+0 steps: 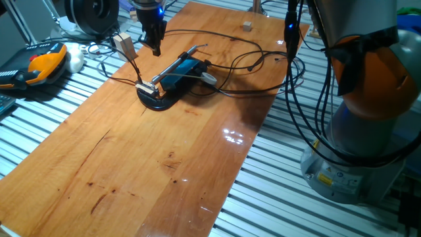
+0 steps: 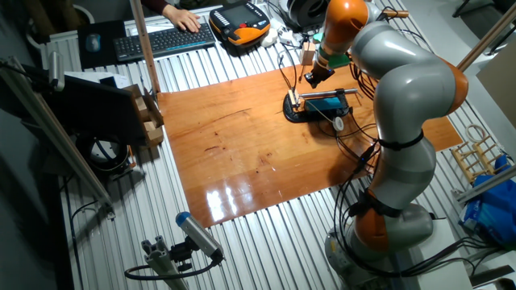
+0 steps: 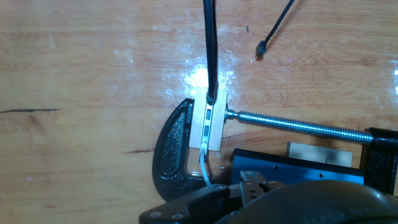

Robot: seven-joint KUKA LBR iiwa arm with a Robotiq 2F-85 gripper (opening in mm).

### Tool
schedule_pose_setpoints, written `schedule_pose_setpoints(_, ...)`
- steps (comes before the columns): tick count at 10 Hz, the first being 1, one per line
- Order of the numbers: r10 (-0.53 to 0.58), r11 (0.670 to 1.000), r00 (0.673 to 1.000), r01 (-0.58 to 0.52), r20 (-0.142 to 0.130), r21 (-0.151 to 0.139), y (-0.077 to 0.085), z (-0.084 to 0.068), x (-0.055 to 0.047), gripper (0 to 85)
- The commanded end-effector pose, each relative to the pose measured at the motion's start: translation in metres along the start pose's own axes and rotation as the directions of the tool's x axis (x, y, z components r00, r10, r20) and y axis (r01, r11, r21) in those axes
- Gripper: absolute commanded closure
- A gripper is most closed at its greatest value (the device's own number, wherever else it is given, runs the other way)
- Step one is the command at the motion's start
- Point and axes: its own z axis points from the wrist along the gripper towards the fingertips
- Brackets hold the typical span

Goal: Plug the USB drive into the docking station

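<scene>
Gripper (image 1: 155, 46) hangs above the table (image 1: 164, 171), just behind the clamp's left end; the fingers look close together and dark, with no visible object between them, and they are closed. In the hand view the fingers are only a dark blur at the bottom edge.

Docking station (image 1: 182, 71) is the small pale block with slots, held in a black C-shaped clamp (image 1: 156, 100). The clamp's threaded screw (image 3: 298, 125) runs right from this block (image 3: 209, 126), pressed against the clamp jaw. That block shows small slots on its face; a black cable (image 3: 209, 43) enters its top and a white cable (image 3: 204, 167) leaves its bottom.

USB drive: cannot confidently pick it out in any view.

Tan wooden block (image 1: 123, 45) sits left of the gripper. Orange-and-black device (image 1: 41, 64) lies off the board to the left. Thin black cables (image 1: 250, 62) loop right of the dock.
</scene>
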Motion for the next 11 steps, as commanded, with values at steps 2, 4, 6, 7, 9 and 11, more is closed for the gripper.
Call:
schedule_pose_setpoints(2, 0.0, 1.0, 1.0, 0.0, 0.001, 0.002, -0.0003, 0.0003, -0.0003, 85.0)
schedule_pose_setpoints(4, -0.002, 1.0, 1.0, 0.002, 0.003, 0.003, -0.0002, 0.0005, -0.0004, 85.0)
schedule_pose_setpoints(6, -0.004, 1.0, 1.0, 0.003, 0.006, 0.006, -0.001, 0.0012, -0.001, 85.0)
schedule_pose_setpoints(7, -0.003, 1.0, 1.0, 0.003, 0.006, 0.005, -0.0012, 0.0014, -0.0011, 85.0)
schedule_pose_setpoints(9, -0.005, 1.0, 1.0, 0.005, 0.011, 0.005, -0.0006, 0.0016, -0.0011, 85.0)
schedule_pose_setpoints(11, -0.005, 1.0, 1.0, 0.005, 0.014, 0.008, 0.0, 0.0024, -0.0017, 85.0)
